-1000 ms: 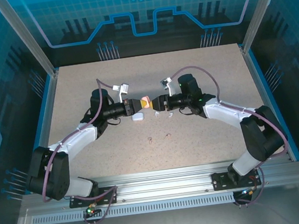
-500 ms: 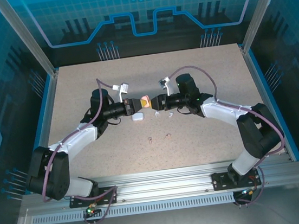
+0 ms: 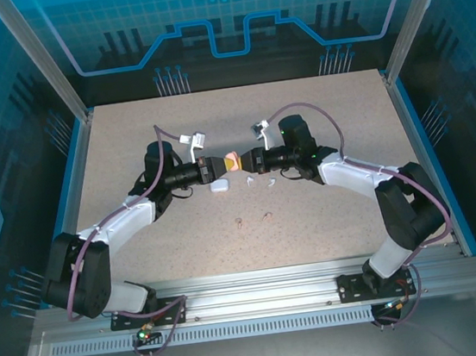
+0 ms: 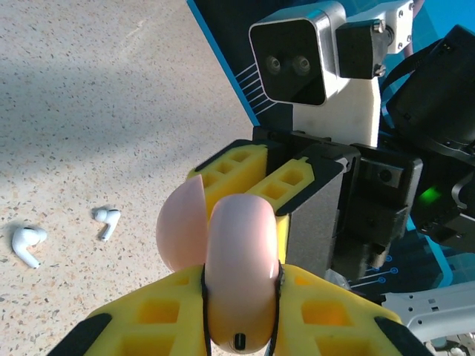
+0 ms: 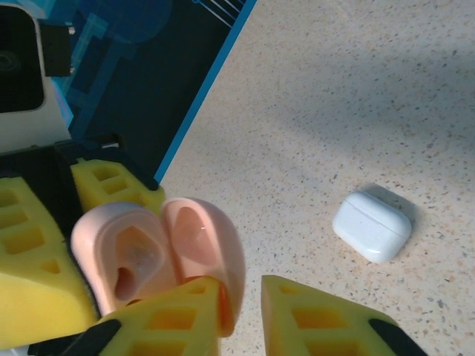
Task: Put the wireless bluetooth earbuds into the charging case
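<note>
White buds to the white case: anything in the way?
Yes: the white case lies shut on the table, so its own lid bars the way in. The white earbuds lie loose, uncovered. Both hands are occupied: left hand grips the open pink case, right hand straddles its lid.

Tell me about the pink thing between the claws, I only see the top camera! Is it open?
Observer: Yes. The right wrist view shows the pink case open, its lid tipped away from the base.
Operator: Is anything inside?
Observer: The hollows look empty from there.
Operator: And the white blob nearby?
Observer: That is a white case, lid shut, lying on the table.
</note>
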Tool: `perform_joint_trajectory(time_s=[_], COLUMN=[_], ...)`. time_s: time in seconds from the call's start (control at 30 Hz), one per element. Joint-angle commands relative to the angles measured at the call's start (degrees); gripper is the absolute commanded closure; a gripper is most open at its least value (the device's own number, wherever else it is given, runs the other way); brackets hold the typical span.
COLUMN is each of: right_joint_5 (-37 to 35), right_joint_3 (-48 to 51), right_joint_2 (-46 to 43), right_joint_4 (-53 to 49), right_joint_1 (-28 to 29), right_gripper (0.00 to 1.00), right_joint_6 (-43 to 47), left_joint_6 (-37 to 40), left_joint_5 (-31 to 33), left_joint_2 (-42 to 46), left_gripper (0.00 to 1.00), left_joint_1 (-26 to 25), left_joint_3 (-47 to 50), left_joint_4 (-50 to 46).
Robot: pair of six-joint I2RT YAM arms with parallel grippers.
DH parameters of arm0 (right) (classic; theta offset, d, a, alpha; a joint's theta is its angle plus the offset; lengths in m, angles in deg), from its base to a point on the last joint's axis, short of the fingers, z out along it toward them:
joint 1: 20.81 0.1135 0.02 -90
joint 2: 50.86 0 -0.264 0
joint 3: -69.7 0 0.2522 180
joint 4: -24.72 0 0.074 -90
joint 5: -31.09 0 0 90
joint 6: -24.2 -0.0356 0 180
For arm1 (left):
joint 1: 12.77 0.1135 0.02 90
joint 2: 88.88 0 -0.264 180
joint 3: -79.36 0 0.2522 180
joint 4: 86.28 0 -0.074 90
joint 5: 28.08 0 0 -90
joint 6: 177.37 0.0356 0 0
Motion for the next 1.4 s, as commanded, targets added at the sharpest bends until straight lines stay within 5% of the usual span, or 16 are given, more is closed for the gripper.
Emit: perform_joint_trajectory(time_s=[0.0, 0.03, 0.2, 0.37, 0.57, 0.87, 1.1, 1.37], right_joint_5=[-0.9, -0.8, -1.1, -4.2, -7.8, -8.9, -9.8, -8.6], right_joint_3=[-1.6, -1.8, -2.6, -5.5, -10.1, -16.8, -19.5, -20.7], right_joint_2=[1.2, 1.2, 0.5, -0.7, -2.1, -2.1, -0.5, 0.4], right_joint_4=[1.0, 0.7, -1.5, -10.4, -25.0, -41.2, -46.8, -47.8], right_joint_1=[-0.5, -0.6, -0.5, -0.9, -2.7, -3.4, -2.8, -1.1], right_gripper=[0.92, 0.99, 1.0, 1.0, 1.0, 1.0, 1.0, 1.0], right_joint_6=[0.2, 0.3, 1.4, 6.2, 17.4, 39.4, 47.3, 48.1], left_joint_6=[-0.3, -0.3, -0.4, 2.1, 8.1, 23.2, 32.7, 36.4], left_joint_5=[-2.4, -2.4, -1.8, 1.4, 0.9, -5.6, -10.3, -13.1], left_joint_2=[1.2, 1.2, 0.8, 1.9, 3.1, -3.0, -10.6, -15.4], left_gripper=[1.0, 1.0, 0.95, 0.32, 0.1, 0.08, 0.24, 0.4], left_joint_1=[-0.9, -1.0, -1.1, -1.0, 0.6, 1.3, 0.8, -2.0], left_joint_3=[0.0, 0.0, 0.0, -1.6, -7.6, -20.2, -28.5, -32.9], left_joint_4=[1.2, 1.1, 0.2, -4.2, -14.3, -36.6, -51.1, -56.3])
